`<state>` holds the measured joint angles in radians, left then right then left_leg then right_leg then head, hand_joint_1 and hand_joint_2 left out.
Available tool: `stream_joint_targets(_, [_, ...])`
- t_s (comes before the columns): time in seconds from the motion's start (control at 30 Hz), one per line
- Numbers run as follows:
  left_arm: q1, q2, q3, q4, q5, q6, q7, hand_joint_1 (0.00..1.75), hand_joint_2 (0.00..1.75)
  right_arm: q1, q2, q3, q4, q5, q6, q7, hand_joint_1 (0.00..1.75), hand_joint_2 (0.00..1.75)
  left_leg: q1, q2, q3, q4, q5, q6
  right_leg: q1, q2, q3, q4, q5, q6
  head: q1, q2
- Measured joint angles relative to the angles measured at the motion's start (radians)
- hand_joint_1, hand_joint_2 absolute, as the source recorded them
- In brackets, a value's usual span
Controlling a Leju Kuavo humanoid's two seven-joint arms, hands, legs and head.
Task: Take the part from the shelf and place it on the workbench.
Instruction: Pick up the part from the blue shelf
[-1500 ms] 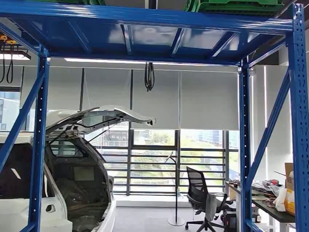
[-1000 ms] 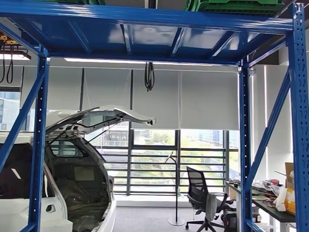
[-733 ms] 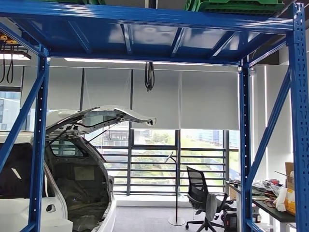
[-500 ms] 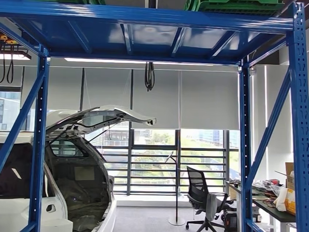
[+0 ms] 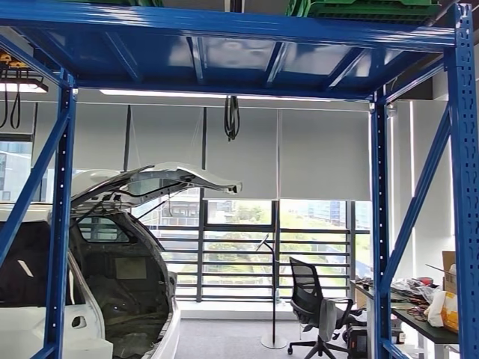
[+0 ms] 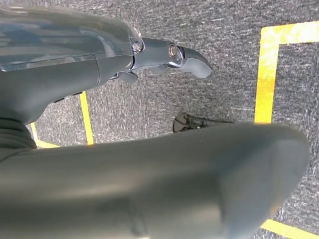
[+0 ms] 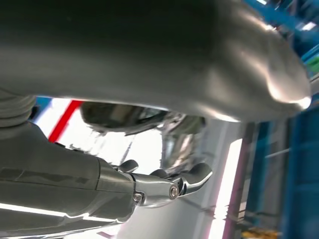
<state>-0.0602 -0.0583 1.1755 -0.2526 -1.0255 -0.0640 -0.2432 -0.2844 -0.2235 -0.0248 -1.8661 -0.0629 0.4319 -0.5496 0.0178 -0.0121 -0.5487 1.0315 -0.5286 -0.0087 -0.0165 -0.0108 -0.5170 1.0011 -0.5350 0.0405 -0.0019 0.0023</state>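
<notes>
Blue shelf spans your frame's top, a white car lower left. Your left hand hangs over carpet, holding nothing. Right hand: fingers slightly open, empty. Can't spot the part.

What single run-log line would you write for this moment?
stage: before pickup | left hand: empty, over floor | right hand: raised, empty | head view: blue shelf frame

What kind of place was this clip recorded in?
Probably an industrial workshop or robotics test lab: blue steel shelving, a white car with its tailgate raised, a cluttered workbench with an office chair, and yellow floor tape.
</notes>
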Motion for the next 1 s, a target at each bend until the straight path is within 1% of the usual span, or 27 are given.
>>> stream_joint_targets(0.1, [-0.006, -0.001, 0.028, 0.006, -0.034, -0.003, -0.005, 0.0, 0.0, -0.025, -0.014, 0.04, -0.077, -0.027, 0.015, -0.014, 0.0, 0.0, -0.003, 0.0, -0.001, 0.002, 0.0, 0.001, -0.003, -0.001, -0.001, 0.0, 0.001, 0.003, 0.0, 0.0])
stream_joint_targets(0.17, [-0.009, -0.001, 0.045, 0.009, -0.058, -0.006, -0.007, 0.0, 0.0, -0.042, -0.023, 0.064, -0.123, -0.046, 0.024, -0.023, 0.0, 0.0, -0.006, 0.0, -0.004, 0.003, 0.0, 0.005, -0.006, -0.001, -0.002, -0.001, 0.003, 0.006, 0.0, 0.0])
stream_joint_targets(0.2, [-0.011, -0.002, 0.052, 0.01, -0.069, -0.008, -0.009, 0.0, 0.0, -0.05, -0.027, 0.074, -0.143, -0.054, 0.029, -0.026, 0.0, 0.0, -0.007, 0.0, -0.005, 0.004, 0.0, 0.009, -0.007, -0.001, -0.002, -0.002, 0.003, 0.009, 0.0, 0.0])
stream_joint_targets(0.27, [-0.014, -0.003, 0.064, 0.013, -0.087, -0.012, -0.012, 0.0, 0.0, -0.062, -0.035, 0.091, -0.175, -0.069, 0.036, -0.031, 0.0, 0.0, -0.007, 0.0, -0.004, -0.004, 0.005, 0.021, -0.009, -0.001, -0.003, -0.002, 0.002, 0.015, 0.0, 0.0])
stream_joint_targets(0.3, [-0.016, -0.005, 0.068, 0.015, -0.094, -0.012, -0.014, 0.0, 0.0, -0.068, -0.039, 0.097, -0.188, -0.075, 0.039, -0.033, 0.0, 0.0, -0.004, 0.0, -0.001, -0.01, 0.008, 0.027, -0.009, -0.001, -0.009, 0.011, -0.007, 0.018, 0.0, 0.0])
stream_joint_targets(0.33, [-0.017, -0.006, 0.072, 0.016, -0.099, -0.013, -0.016, 0.0, 0.0, -0.073, -0.044, 0.101, -0.2, -0.079, 0.04, -0.035, 0.0, 0.0, -0.001, 0.0, 0.002, -0.016, 0.011, 0.032, -0.008, 0.001, -0.025, 0.043, -0.025, 0.019, 0.0, 0.0])
stream_joint_targets(0.37, [-0.018, -0.008, 0.074, 0.017, -0.103, -0.013, -0.018, 0.0, 0.0, -0.077, -0.048, 0.104, -0.209, -0.082, 0.041, -0.036, 0.0, 0.0, 0.001, 0.0, 0.003, -0.019, 0.012, 0.035, -0.009, 0.002, -0.053, 0.098, -0.051, 0.019, 0.0, 0.0])
stream_joint_targets(0.4, [-0.019, -0.008, 0.076, 0.017, -0.106, -0.013, -0.019, 0.0, 0.0, -0.08, -0.051, 0.107, -0.214, -0.084, 0.041, -0.036, 0.0, 0.0, 0.002, 0.0, 0.004, -0.02, 0.012, 0.037, -0.008, 0.004, -0.091, 0.166, -0.079, 0.02, 0.0, 0.0])
stream_joint_targets(0.43, [-0.019, -0.008, 0.078, 0.018, -0.108, -0.013, -0.02, 0.0, 0.0, -0.08, -0.052, 0.11, -0.218, -0.085, 0.041, -0.036, 0.0, 0.0, 0.003, 0.0, 0.005, -0.02, 0.011, 0.037, -0.009, 0.005, -0.129, 0.232, -0.099, 0.021, 0.0, 0.0])
stream_joint_targets(0.47, [-0.019, -0.009, 0.08, 0.018, -0.11, -0.013, -0.021, 0.0, 0.0, -0.079, -0.053, 0.113, -0.221, -0.084, 0.04, -0.035, 0.0, 0.0, 0.003, -0.001, 0.006, -0.02, 0.01, 0.037, -0.009, 0.005, -0.159, 0.275, -0.102, 0.022, 0.0, 0.0])
stream_joint_targets(0.5, [-0.019, -0.01, 0.081, 0.019, -0.111, -0.013, -0.022, 0.0, 0.0, -0.079, -0.054, 0.116, -0.224, -0.082, 0.039, -0.033, 0.0, 0.0, 0.003, -0.003, 0.009, -0.02, 0.007, 0.035, -0.009, 0.005, -0.171, 0.281, -0.085, 0.023, 0.0, 0.0])
stream_joint_targets(0.53, [-0.019, -0.011, 0.082, 0.019, -0.113, -0.013, -0.022, 0.0, 0.0, -0.079, -0.054, 0.12, -0.228, -0.079, 0.037, -0.031, 0.0, 0.0, 0.005, -0.005, 0.013, -0.019, 0.003, 0.032, -0.01, 0.005, -0.165, 0.248, -0.05, 0.024, 0.0, 0.0])
stream_joint_targets(0.57, [-0.019, -0.013, 0.082, 0.019, -0.114, -0.013, -0.022, 0.0, 0.0, -0.081, -0.054, 0.124, -0.232, -0.076, 0.034, -0.029, 0.0, 0.0, 0.006, -0.008, 0.02, -0.019, -0.002, 0.027, -0.011, 0.005, -0.144, 0.186, -0.004, 0.025, 0.0, 0.0])
stream_joint_targets(0.6, [-0.02, -0.014, 0.082, 0.019, -0.114, -0.013, -0.022, 0.0, 0.0, -0.082, -0.053, 0.128, -0.235, -0.073, 0.03, -0.028, 0.0, 0.0, 0.006, -0.011, 0.026, -0.019, -0.008, 0.02, -0.01, 0.007, -0.119, 0.124, 0.032, 0.025, 0.0, 0.0])
stream_joint_targets(0.63, [-0.02, -0.014, 0.083, 0.019, -0.115, -0.014, -0.022, 0.0, 0.0, -0.085, -0.054, 0.132, -0.237, -0.07, 0.026, -0.028, 0.0, 0.0, 0.006, -0.013, 0.029, -0.018, -0.013, 0.014, -0.009, 0.009, -0.097, 0.071, 0.053, 0.022, 0.0, 0.0])
stream_joint_targets(0.67, [-0.021, -0.015, 0.083, 0.02, -0.115, -0.014, -0.022, 0.0, 0.0, -0.087, -0.054, 0.136, -0.239, -0.068, 0.022, -0.027, 0.0, 0.0, 0.005, -0.015, 0.03, -0.017, -0.017, 0.008, -0.007, 0.011, -0.085, 0.042, 0.058, 0.017, 0.0, 0.0])
stream_joint_targets(0.73, [-0.023, -0.015, 0.084, 0.021, -0.115, -0.014, -0.022, 0.0, 0.0, -0.089, -0.054, 0.145, -0.243, -0.065, 0.016, -0.026, 0.0, 0.0, 0.005, -0.015, 0.028, -0.02, -0.019, 0.0, -0.004, 0.013, -0.082, 0.028, 0.045, 0.002, 0.0, 0.0])
stream_joint_targets(0.8, [-0.023, -0.015, 0.084, 0.022, -0.117, -0.014, -0.022, 0.0, 0.0, -0.092, -0.054, 0.15, -0.247, -0.064, 0.013, -0.026, 0.0, 0.0, 0.007, -0.011, 0.027, -0.015, -0.028, -0.008, -0.005, 0.012, -0.079, 0.026, 0.04, -0.012, 0.0, 0.0])
stream_joint_targets(0.83, [-0.024, -0.015, 0.084, 0.022, -0.117, -0.014, -0.023, 0.0, 0.0, -0.094, -0.054, 0.152, -0.249, -0.064, 0.012, -0.026, 0.0, 0.0, 0.007, -0.007, 0.015, 0.012, -0.042, -0.011, -0.006, 0.01, -0.074, 0.023, 0.037, -0.018, 0.0, 0.0])
stream_joint_targets(0.87, [-0.025, -0.015, 0.084, 0.023, -0.118, -0.014, -0.023, 0.0, 0.0, -0.095, -0.054, 0.154, -0.251, -0.064, 0.011, -0.026, 0.0, 0.0, 0.007, -0.003, -0.011, 0.062, -0.064, -0.013, -0.006, 0.007, -0.069, 0.022, 0.034, -0.025, 0.0, 0.0])
stream_joint_targets(0.9, [-0.025, -0.016, 0.084, 0.023, -0.118, -0.014, -0.023, 0.0, 0.0, -0.096, -0.054, 0.156, -0.252, -0.064, 0.01, -0.026, 0.0, 0.0, 0.007, 0.0, -0.048, 0.129, -0.089, -0.013, -0.004, 0.005, -0.064, 0.022, 0.029, -0.03, 0.0, 0.0])
stream_joint_targets(0.93, [-0.025, -0.016, 0.084, 0.023, -0.118, -0.014, -0.023, 0.0, 0.0, -0.096, -0.054, 0.158, -0.252, -0.064, 0.009, -0.026, 0.0, 0.0, 0.007, 0.001, -0.081, 0.187, -0.11, -0.013, -0.002, 0.003, -0.061, 0.022, 0.026, -0.033, 0.0, 0.0])
stream_joint_targets(0.97, [-0.024, -0.016, 0.084, 0.023, -0.118, -0.014, -0.023, 0.0, 0.0, -0.096, -0.054, 0.159, -0.252, -0.064, 0.009, -0.026, 0.0, 0.0, 0.007, 0.001, -0.105, 0.227, -0.124, -0.013, -0.001, 0.002, -0.059, 0.022, 0.023, -0.035, 0.0, 0.0])
stream_joint_targets(1.0, [-0.024, -0.016, 0.084, 0.023, -0.118, -0.014, -0.023, 0.0, 0.0, -0.095, -0.054, 0.159, -0.252, -0.064, 0.009, -0.026, 0.0, 0.0, 0.007, 0.001, -0.115, 0.245, -0.129, -0.013, 0.0, 0.002, -0.058, 0.022, 0.023, -0.036, 0.0, 0.0])
